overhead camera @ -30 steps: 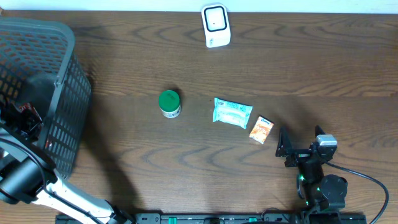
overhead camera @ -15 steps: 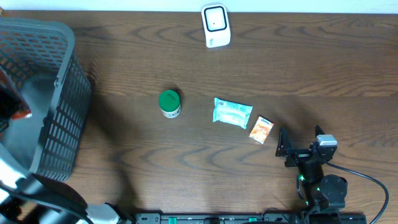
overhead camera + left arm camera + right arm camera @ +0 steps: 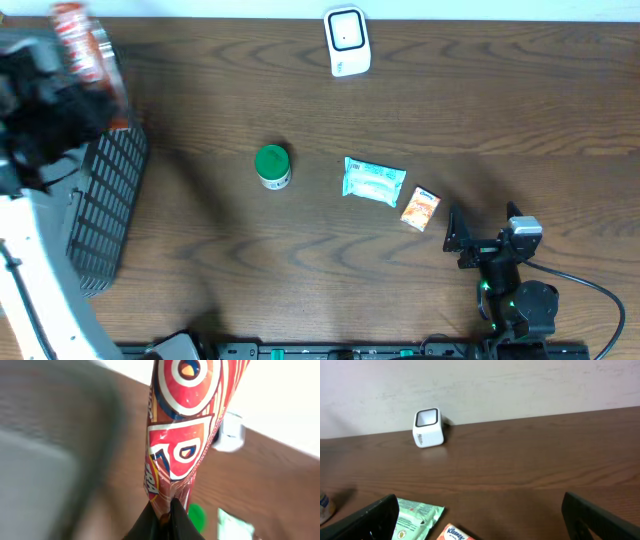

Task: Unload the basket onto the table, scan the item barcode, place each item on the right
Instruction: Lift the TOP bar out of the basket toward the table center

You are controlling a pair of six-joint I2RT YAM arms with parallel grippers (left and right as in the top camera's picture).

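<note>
Red packet lifted above basket, scanner well apart

Red packet, ringed white, orange and navy, above black fingertips; beyond them, green-lidded jar, white scanner, dark brown wood-grain table.

The item was a glossy red-and-orange snack packet printed with white and dark-blue rings. In the overhead view it showed only as a blur at the far-left corner. It was held up off the table, long and roughly upright, with its lower end pinched in the closed left gripper. The scanner, a small white box with a dark-rimmed window, stood near the table's far edge, well apart from the packet.
</note>
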